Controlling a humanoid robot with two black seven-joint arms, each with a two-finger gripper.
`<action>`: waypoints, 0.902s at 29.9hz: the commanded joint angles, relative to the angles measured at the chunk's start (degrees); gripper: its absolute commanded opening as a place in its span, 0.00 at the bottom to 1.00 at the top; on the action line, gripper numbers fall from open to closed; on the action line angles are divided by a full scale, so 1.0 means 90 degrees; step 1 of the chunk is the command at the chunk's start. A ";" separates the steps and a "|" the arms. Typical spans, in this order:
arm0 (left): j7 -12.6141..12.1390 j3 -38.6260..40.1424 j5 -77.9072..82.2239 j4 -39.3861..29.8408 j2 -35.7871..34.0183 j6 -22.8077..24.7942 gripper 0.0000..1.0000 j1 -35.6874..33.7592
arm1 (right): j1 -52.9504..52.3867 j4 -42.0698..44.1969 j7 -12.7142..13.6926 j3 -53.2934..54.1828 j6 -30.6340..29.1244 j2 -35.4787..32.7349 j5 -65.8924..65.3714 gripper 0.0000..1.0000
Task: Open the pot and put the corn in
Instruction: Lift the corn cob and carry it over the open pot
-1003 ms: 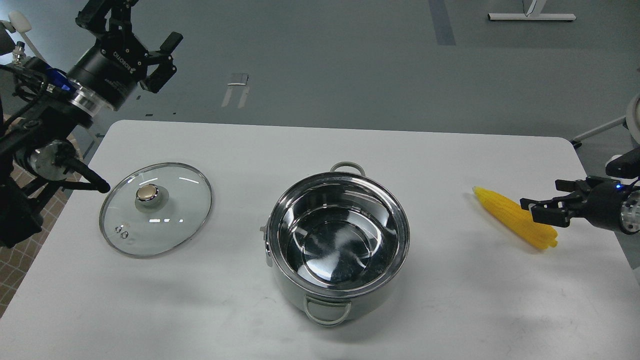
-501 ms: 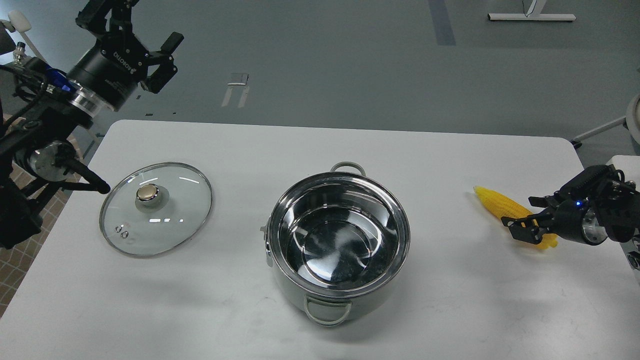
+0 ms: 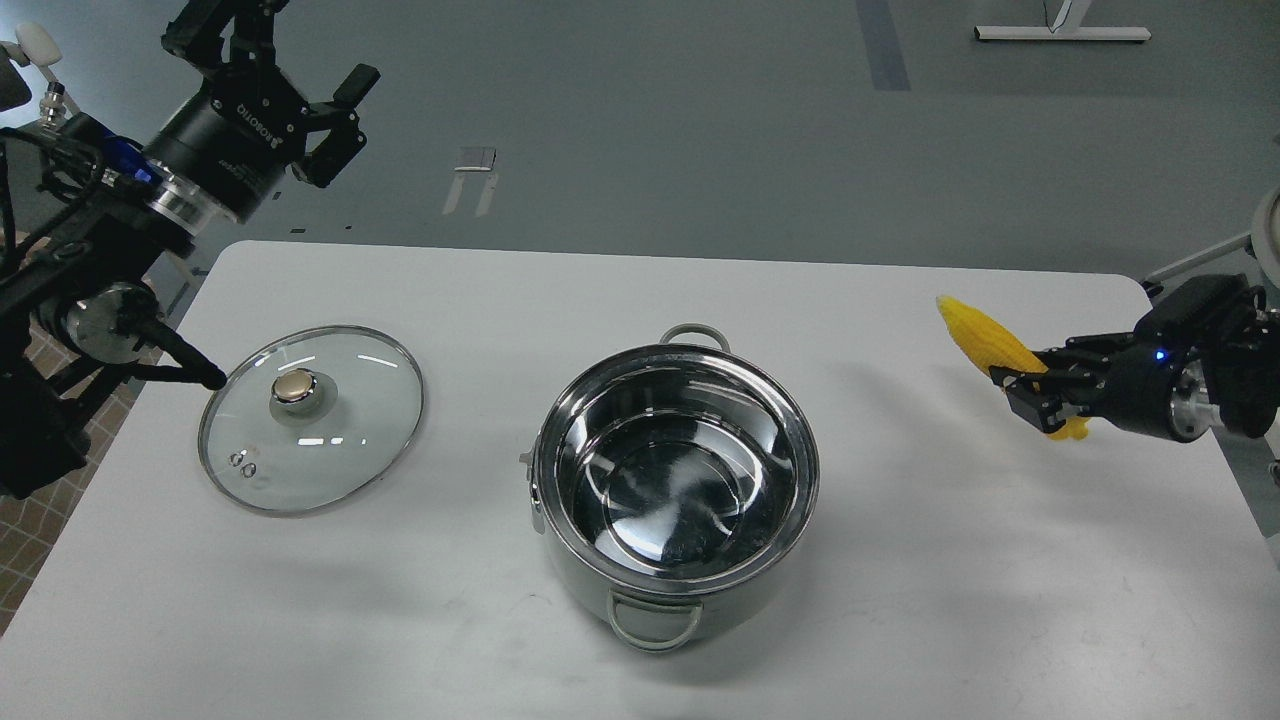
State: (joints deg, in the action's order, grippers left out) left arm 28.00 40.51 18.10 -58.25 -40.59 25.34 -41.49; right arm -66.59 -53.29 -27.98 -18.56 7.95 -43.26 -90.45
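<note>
The shiny steel pot (image 3: pixel 678 590) stands open in the middle of the white table, empty inside. Its glass lid (image 3: pixel 312 418) with a brass-coloured knob lies flat on the table to the left of it. The yellow corn (image 3: pixel 985 339) is held off the table at the right, pointed end up and to the left. My right gripper (image 3: pixel 1035 393) is shut on the corn's thick end. My left gripper (image 3: pixel 340 120) is open and empty, raised above the table's far left corner, well clear of the lid.
The white table (image 3: pixel 900 560) has a rounded far right corner near my right arm. Grey floor lies beyond the far edge, with a white stand base (image 3: pixel 1062 34) far off.
My right gripper closed on the corn and lifted it up off the table. My left gripper shifted slightly to the right.
</note>
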 commanded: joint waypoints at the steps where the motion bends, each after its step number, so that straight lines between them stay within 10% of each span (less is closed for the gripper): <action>1: 0.0000 0.0000 0.0000 -0.0003 0.0037 -0.0012 0.97 0.0000 | -0.1085 -0.0738 -0.0002 -0.0106 -0.0219 -0.0222 0.0313 0.00; 12: 0.0000 0.0010 -0.0009 -0.0022 0.0057 -0.0081 0.97 -0.0019 | -0.3703 -0.2164 -0.0002 -0.1746 -0.0581 0.0986 0.0997 0.00; 27: 0.0000 0.0000 -0.0019 -0.0022 0.0145 -0.0091 0.97 -0.0049 | -0.3626 -0.2262 -0.0002 -0.2567 -0.0581 0.3146 0.1153 0.03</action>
State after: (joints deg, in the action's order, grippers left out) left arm 28.00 40.52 17.92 -58.45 -39.24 24.51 -41.91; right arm -99.76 -73.84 -28.00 -41.55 2.69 -17.22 -80.64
